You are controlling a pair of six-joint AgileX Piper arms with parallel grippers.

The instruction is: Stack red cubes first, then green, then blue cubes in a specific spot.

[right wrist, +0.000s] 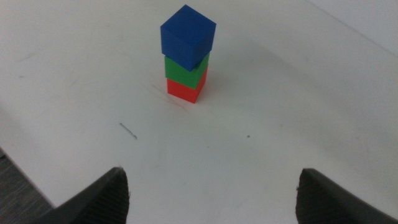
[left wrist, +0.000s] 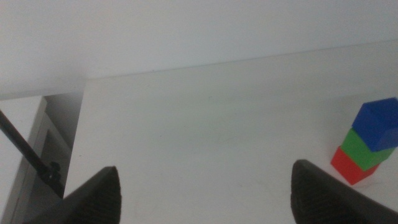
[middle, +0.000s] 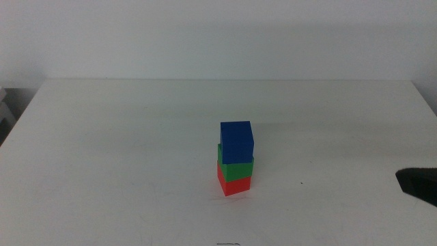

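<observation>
Near the middle of the white table stands a three-cube tower. The red cube (middle: 234,184) rests on the tabletop, the green cube (middle: 235,169) sits on it, and the blue cube (middle: 237,141) is on top, twisted a little and overhanging. Nothing touches the tower. My right gripper (right wrist: 214,186) is open and empty, well back from the stack (right wrist: 186,62); only its dark tip (middle: 418,183) shows at the right edge of the middle view. My left gripper (left wrist: 208,186) is also open and empty, far from the stack (left wrist: 367,146), and out of the middle view.
The table's left edge (left wrist: 81,137) drops off to a gap with a thin dark rod (left wrist: 28,155). A short dark scratch (right wrist: 129,130) marks the tabletop between the right gripper and the stack. A white wall rises behind the table.
</observation>
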